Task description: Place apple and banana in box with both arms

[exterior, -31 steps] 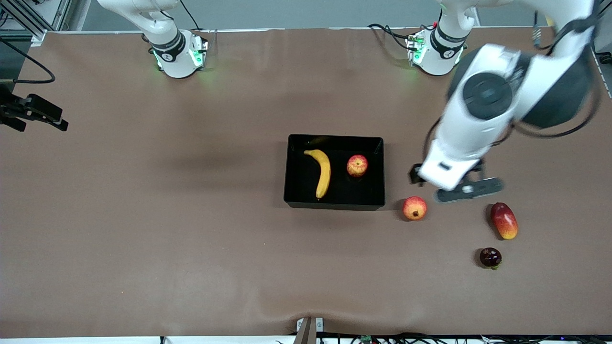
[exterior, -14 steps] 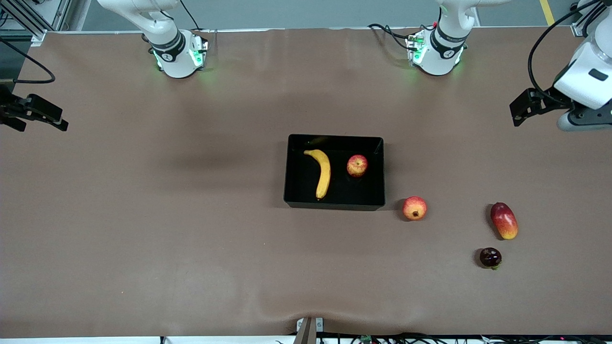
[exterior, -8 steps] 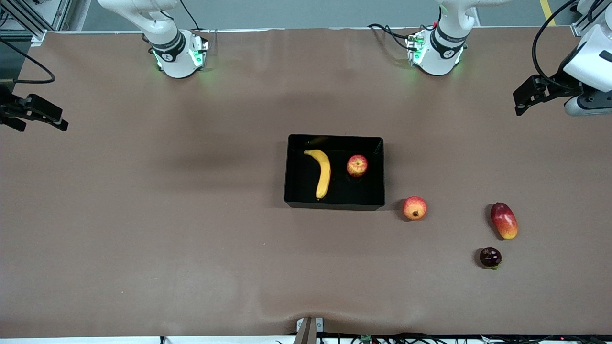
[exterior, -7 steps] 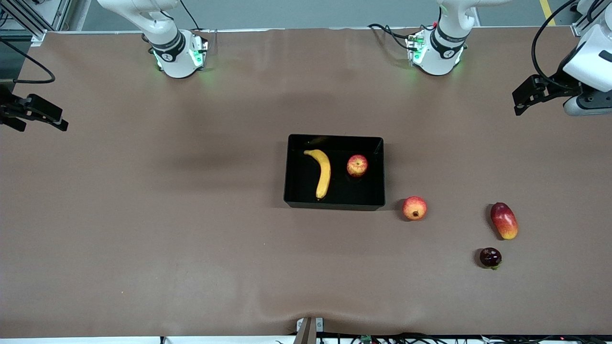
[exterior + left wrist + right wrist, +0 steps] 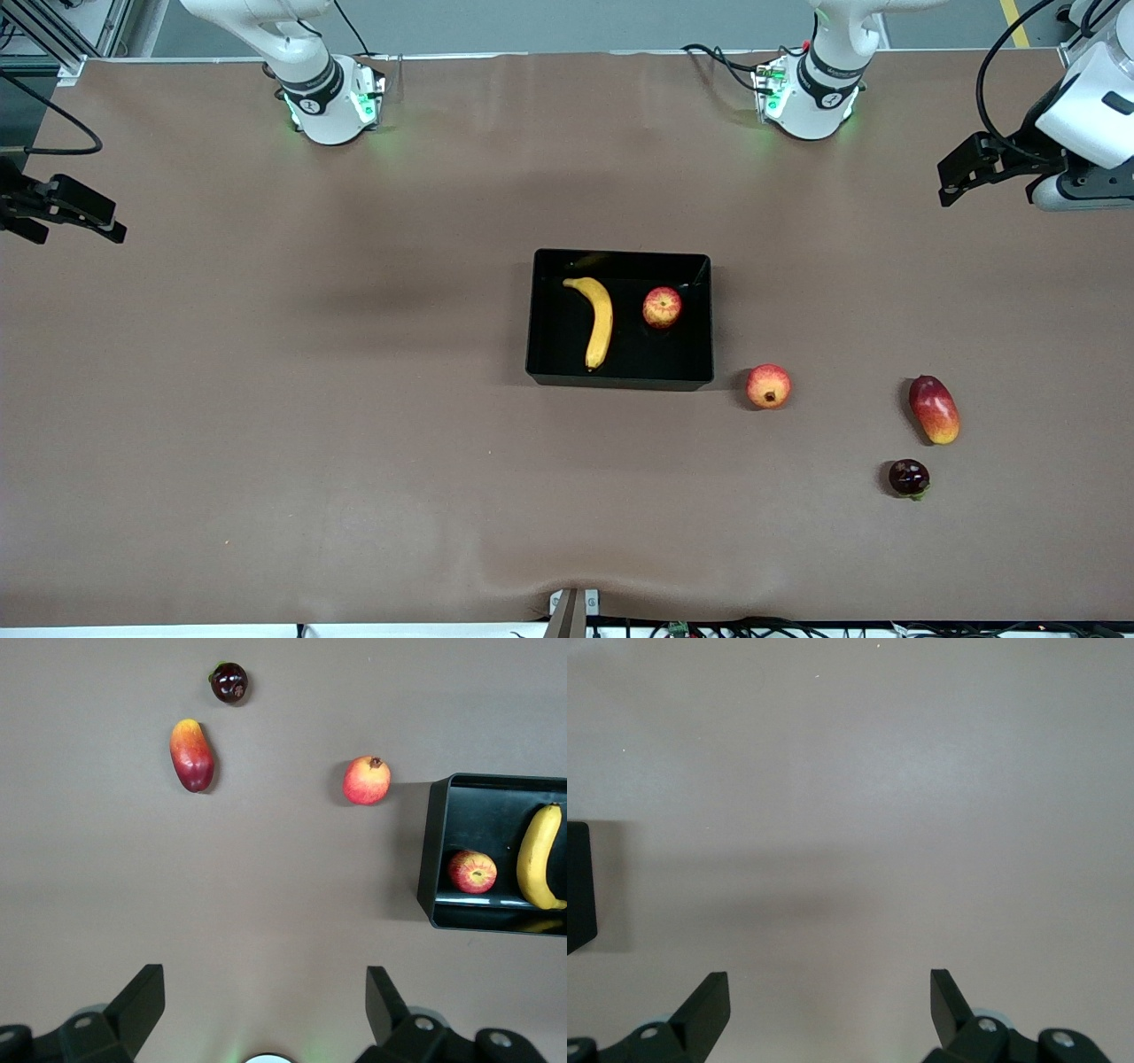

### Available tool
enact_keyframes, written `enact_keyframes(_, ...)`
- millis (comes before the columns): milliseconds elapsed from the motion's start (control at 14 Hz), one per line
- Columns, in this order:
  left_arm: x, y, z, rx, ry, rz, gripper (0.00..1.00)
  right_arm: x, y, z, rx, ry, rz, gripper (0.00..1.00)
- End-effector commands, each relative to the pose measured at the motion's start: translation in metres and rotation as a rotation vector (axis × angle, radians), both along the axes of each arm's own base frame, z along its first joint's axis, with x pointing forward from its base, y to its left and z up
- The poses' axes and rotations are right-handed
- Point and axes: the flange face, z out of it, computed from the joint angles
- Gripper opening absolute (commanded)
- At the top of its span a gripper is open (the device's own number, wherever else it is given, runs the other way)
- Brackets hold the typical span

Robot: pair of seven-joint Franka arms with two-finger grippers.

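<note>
The black box [image 5: 620, 382] stands mid-table. The yellow banana [image 5: 600, 321] and the red apple [image 5: 662, 307] lie side by side in it, the apple toward the left arm's end. The left wrist view shows the box [image 5: 428, 850], the apple [image 5: 472, 872] and the banana [image 5: 540, 857] too. My left gripper [image 5: 264, 1003] is open and empty, high over bare table at the left arm's end [image 5: 1076, 190]. My right gripper [image 5: 830, 1005] is open and empty over bare table at the right arm's end, with a corner of the box [image 5: 578, 886] in its view.
Three other fruits lie toward the left arm's end, nearer the front camera than the box: a round red-yellow fruit with a dark crown [image 5: 768, 386] by the box corner, an oblong red-orange fruit [image 5: 934, 409], and a small dark fruit [image 5: 909, 478].
My left arm has lifted from beside the box and swung out to the left arm's end of the table. The fruits, the box and the right arm have not moved.
</note>
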Motion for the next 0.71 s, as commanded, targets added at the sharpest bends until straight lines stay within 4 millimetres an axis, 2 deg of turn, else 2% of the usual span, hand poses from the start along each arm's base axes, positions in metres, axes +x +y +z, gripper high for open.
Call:
enact_keyframes(0, -0.008, 0.003, 0.009, -0.017, -0.005, 0.004, 1.00, -0.002, -0.002, 0.001, 0.001, 0.001, 0.000, 1.00)
enact_keyframes(357, -0.007, 0.006, 0.013, -0.019, -0.014, 0.007, 1.00, -0.002, -0.002, 0.001, 0.001, 0.001, 0.000, 1.00)
enact_keyframes(500, -0.005, 0.015, 0.013, -0.020, -0.014, 0.025, 1.00, -0.001, -0.002, 0.000, 0.001, 0.002, 0.000, 1.00)
enact_keyframes(643, -0.006, 0.016, 0.013, -0.020, -0.010, 0.028, 1.00, -0.002, -0.002, 0.001, 0.001, 0.001, 0.000, 1.00)
